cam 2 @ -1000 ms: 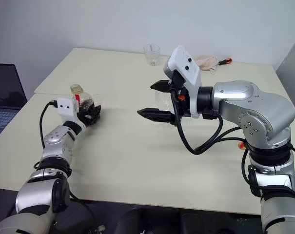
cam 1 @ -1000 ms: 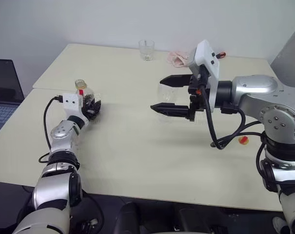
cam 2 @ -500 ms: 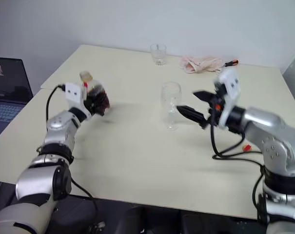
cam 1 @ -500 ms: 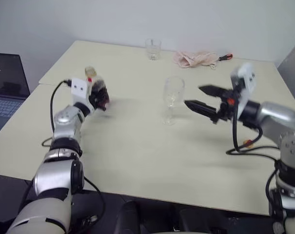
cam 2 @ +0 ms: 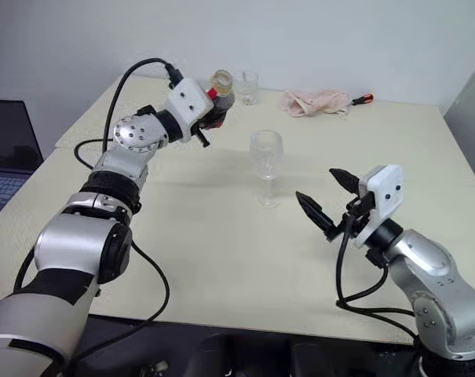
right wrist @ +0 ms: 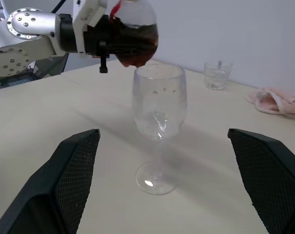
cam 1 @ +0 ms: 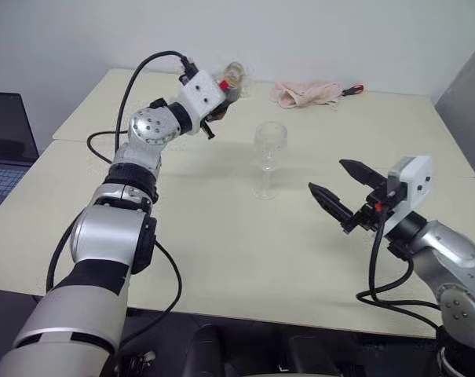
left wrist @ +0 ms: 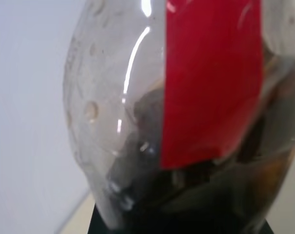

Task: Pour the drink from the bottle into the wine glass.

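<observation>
Head views, left arm: the left gripper [cam 2: 208, 118] has clamped onto the bottle [cam 2: 220, 89] and carried it up off the table [cam 2: 221, 259], from the near left edge toward the middle; it now hangs in the air just left of and behind the wine glass [cam 2: 266, 166], cap seemingly off.
Head views, right arm: the right gripper [cam 1: 348, 193] has pulled back from in front of the glass and sunk lower; its fingers stand spread wide, holding nothing, well apart from the stem.
Left wrist view: bottle wall and red label [left wrist: 210, 83] right against the lens, dark drink [left wrist: 152, 195] pooled low.
Right wrist view: glass upright and empty, bottle above and beyond its rim, tumbler [right wrist: 217, 74] and cloth [right wrist: 276, 101] far behind.
Meaning: lift finished; tilting over the rim likely comes next.
</observation>
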